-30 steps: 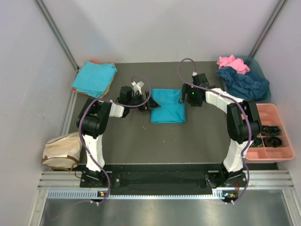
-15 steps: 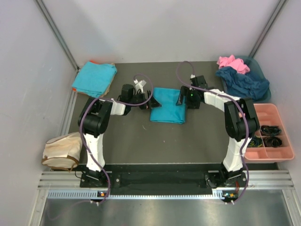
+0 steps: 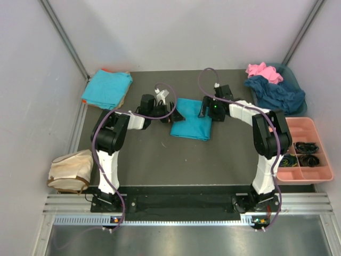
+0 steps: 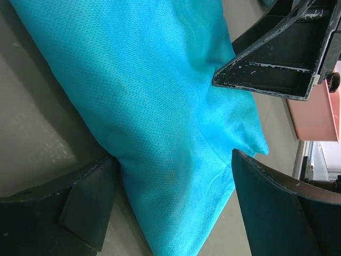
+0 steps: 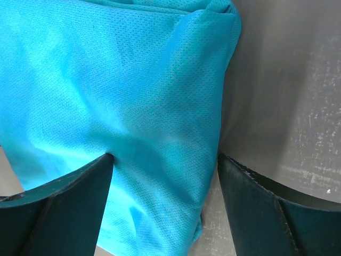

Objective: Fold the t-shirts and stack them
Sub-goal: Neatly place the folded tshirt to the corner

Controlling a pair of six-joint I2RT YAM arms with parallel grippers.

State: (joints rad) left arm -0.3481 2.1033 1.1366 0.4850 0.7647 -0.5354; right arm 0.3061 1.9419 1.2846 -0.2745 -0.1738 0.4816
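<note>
We straddle the shirt point(image 3: 192, 124) lying mid-way on the counter point(image 3: 160, 154) with both tools spread, left tool point(image 3: 170, 114) at its 9 o'clock edge, right tool point(image 3: 204, 110) at 3 o'clock, and we judge closing evenly on all layers best before lifting toward the stack point(image 3: 106, 88) at 10 o'clock.

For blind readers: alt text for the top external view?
The left gripper and right gripper sit at opposite edges of a folded turquoise t-shirt mid-table. A folded turquoise stack lies far left; loose shirts fill a bin far right.
</note>
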